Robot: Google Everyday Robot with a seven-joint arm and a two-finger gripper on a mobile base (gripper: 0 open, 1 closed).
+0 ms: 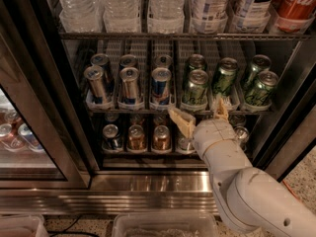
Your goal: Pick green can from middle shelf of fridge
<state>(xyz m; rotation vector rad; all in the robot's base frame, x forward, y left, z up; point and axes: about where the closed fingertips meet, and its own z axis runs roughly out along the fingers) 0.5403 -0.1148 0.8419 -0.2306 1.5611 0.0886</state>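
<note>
Camera view, listener asks: Where is the gripper, and does it hold anything?

Describer: The gripper (pixel 201 115) hangs just below the front rail of the middle shelf (pixel 138 110), on a white arm (pixel 247 191) that extends from the lower right. Its two pale fingers (pixel 181 121) are spread wide and point up into the fridge (pixel 148 181). Nothing lies between them.

Listener: And the green can?

Describer: The nearest green can (pixel 196 87) stands upright at the front of its whitish lane tray, just above and behind the gripper, untouched. More green cans fill the lanes to its right. Blue-and-silver cans (pixel 129 85) stand in the lanes to its left, and large bottles (pixel 168 4) sit on the rack above.

Listener: Which step is this?

Describer: It looks like the approach, with no grasp made yet. The next move probably calls for raising the gripper over the rail. It would then push forward so one finger passes each side of that can without knocking its neighbours, and then close.
</note>
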